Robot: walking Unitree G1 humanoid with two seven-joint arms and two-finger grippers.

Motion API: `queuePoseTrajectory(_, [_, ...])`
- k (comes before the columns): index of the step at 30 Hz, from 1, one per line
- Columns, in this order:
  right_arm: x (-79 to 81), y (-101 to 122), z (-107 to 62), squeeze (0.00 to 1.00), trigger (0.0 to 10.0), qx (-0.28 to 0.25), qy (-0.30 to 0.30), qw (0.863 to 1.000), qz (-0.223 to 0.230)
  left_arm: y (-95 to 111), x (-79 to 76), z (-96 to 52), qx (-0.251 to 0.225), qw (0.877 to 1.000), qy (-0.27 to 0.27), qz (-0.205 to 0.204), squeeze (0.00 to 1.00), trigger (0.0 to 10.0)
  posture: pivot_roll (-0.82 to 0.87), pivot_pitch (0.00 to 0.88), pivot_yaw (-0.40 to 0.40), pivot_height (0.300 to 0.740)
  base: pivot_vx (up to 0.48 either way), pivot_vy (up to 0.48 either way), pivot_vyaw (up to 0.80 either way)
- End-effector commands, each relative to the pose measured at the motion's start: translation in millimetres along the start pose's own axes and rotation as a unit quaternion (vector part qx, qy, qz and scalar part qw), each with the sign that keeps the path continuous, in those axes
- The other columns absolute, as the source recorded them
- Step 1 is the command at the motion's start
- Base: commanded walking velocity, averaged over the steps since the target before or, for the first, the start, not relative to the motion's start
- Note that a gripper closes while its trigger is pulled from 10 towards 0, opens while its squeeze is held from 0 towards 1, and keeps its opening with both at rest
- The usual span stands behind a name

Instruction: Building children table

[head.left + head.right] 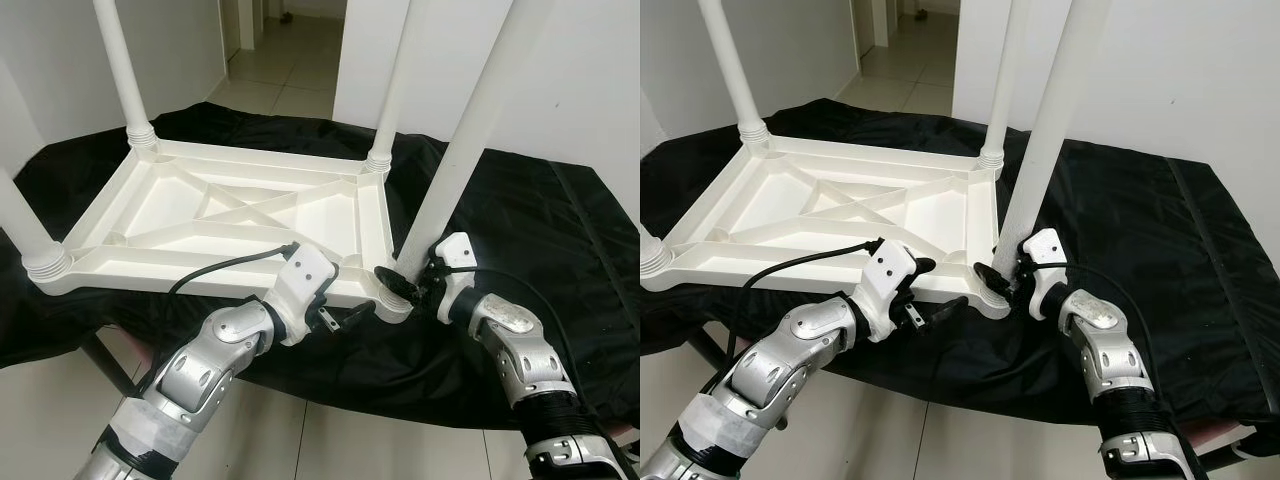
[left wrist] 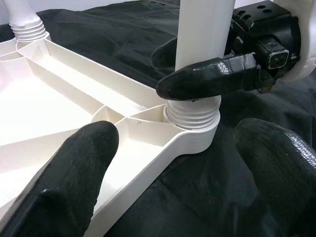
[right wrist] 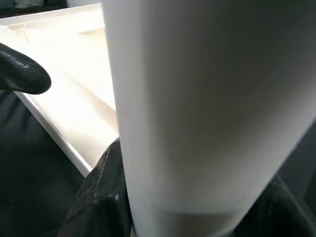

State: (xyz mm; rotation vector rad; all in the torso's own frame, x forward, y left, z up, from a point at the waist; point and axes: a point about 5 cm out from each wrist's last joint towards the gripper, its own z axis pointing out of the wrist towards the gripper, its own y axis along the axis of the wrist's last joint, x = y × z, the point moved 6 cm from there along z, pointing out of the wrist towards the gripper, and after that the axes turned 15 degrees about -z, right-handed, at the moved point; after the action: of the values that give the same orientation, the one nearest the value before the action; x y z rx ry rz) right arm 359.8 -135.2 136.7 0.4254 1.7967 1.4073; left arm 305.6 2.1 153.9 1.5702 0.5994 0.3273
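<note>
A white plastic children's table top (image 1: 230, 215) lies upside down on a black cloth (image 1: 540, 220), its ribbed underside facing up. Four white legs stand up from its corners: one at 11 o'clock (image 1: 120, 65), one at 1 o'clock (image 1: 395, 85), one at the 9 o'clock edge (image 1: 18, 215), and the near leg (image 1: 470, 130) at 4 o'clock of the top, leaning slightly to the right.

The right gripper (image 1: 405, 283) is clamped around the base of the near leg, just above its threaded collar (image 2: 193, 114); its fingers (image 2: 210, 79) press against both sides of the tube.

The left gripper (image 1: 345, 315) hovers at the top's front edge, at 9 o'clock of that corner socket, fingers (image 2: 74, 173) spread wide and holding nothing

A tiled floor (image 1: 290, 75) runs back through a doorway at 12 o'clock
</note>
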Motion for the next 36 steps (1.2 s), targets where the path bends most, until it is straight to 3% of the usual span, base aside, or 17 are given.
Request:
queuePoseTrajectory(1, [5.1,-5,-1.7,0.0,0.0,0.009,0.012,1.0,0.0,-4,-7.0,-1.3,0.013,0.999,-0.033,0.002,0.0,10.0,-0.02,0.002,-0.066,0.74,0.0,0.0,0.0])
queuePoseTrajectory(5, [7.6,-8,-3.1,0.0,0.0,0.009,0.013,1.0,0.006,-4,-8.0,-1.1,0.014,0.999,-0.035,0.002,0.0,10.0,-0.02,0.005,-0.066,0.74,0.0,0.0,0.0])
queuePoseTrajectory(6, [9.2,-8,-3.6,0.0,9.3,0.01,0.01,1.0,0.008,-5,-7.9,-1.1,0.014,0.999,-0.035,0.002,0.0,10.0,-0.02,0.005,-0.065,0.74,0.0,0.0,0.0])
queuePoseTrajectory(7, [9.2,-8,-3.6,0.0,9.3,0.01,0.01,1.0,0.008,-5,-7.9,-1.1,0.014,0.999,-0.035,0.002,0.0,10.0,-0.02,0.005,-0.065,0.74,0.0,0.0,0.0])
queuePoseTrajectory(8, [10.5,-10,-4.2,0.0,10.0,0.01,0.008,1.0,0.014,-5,-7.6,-1.0,0.015,0.999,-0.036,0.003,0.0,10.0,-0.02,0.007,-0.064,0.74,0.0,0.0,0.0])
queuePoseTrajectory(17, [8.8,-13,-1.9,0.0,10.0,0.027,-0.03,0.998,0.044,-5,-10.1,2.0,0.014,0.999,-0.039,0.002,0.0,10.0,-0.03,0.013,-0.063,0.74,0.0,0.0,0.0])
queuePoseTrajectory(26, [8.4,-8,6.4,0.0,10.0,0.042,-0.126,0.987,0.093,-9,-8.4,1.7,0.019,0.999,-0.033,0.006,0.0,10.0,-0.03,0.013,-0.07,0.74,0.0,0.0,0.0])
queuePoseTrajectory(28, [9.4,-10,5.4,0.0,10.0,0.049,-0.177,0.977,0.112,-10,-10.0,1.6,0.019,0.999,-0.033,0.005,0.0,10.0,-0.02,0.013,-0.078,0.74,0.0,0.0,0.0])
queuePoseTrajectory(31, [10.3,-11,4.7,0.0,10.0,0.052,-0.198,0.971,0.127,-11,-10.6,1.4,0.019,0.999,-0.032,0.004,0.0,10.0,-0.02,0.013,-0.079,0.74,0.0,0.0,0.0])
queuePoseTrajectory(33, [13.6,-10,4.2,0.0,10.0,0.058,-0.241,0.956,0.156,-12,-10.7,0.8,0.02,0.999,-0.031,0.004,0.0,10.0,-0.02,0.012,-0.081,0.74,0.0,0.0,0.0])
queuePoseTrajectory(34, [13.6,-10,4.2,0.0,10.0,0.058,-0.241,0.956,0.156,-12,-10.7,0.8,0.02,0.999,-0.031,0.004,0.0,10.0,-0.02,0.012,-0.081,0.74,0.0,0.0,0.0])
queuePoseTrajectory(36, [19.1,-4,6.0,0.0,10.0,0.055,-0.296,0.937,0.179,-12,-10.2,1.2,0.019,0.999,-0.03,0.004,0.0,10.0,-0.02,0.007,-0.086,0.74,0.0,0.0,0.0])
